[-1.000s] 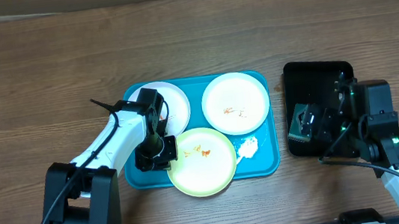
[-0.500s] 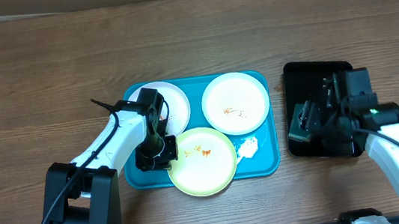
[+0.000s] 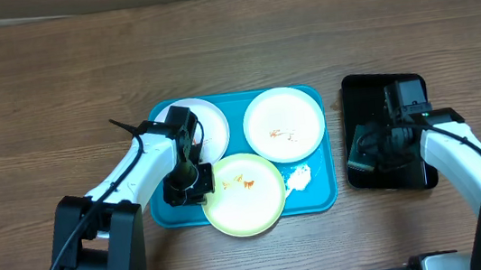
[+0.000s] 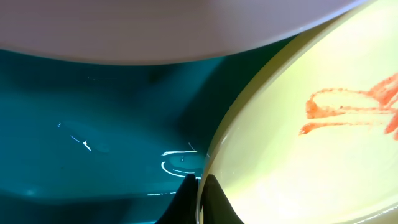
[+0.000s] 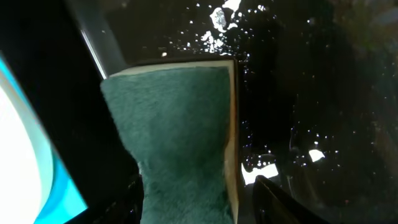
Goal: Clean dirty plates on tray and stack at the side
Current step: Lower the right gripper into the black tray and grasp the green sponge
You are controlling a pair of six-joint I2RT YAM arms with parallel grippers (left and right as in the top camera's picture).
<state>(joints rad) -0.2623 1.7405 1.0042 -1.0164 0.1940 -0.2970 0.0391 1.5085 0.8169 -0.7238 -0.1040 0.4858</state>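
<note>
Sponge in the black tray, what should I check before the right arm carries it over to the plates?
1. Hold of the right gripper on the sponge: not yet, it is still part open.
2. Pinch of the left gripper on the yellow-green plate rim: ok.
3. Smears on that plate face up: ok.
4. Sponge lifted off the black tray: not yet.
5. Sponge wet enough: cannot tell.
</note>
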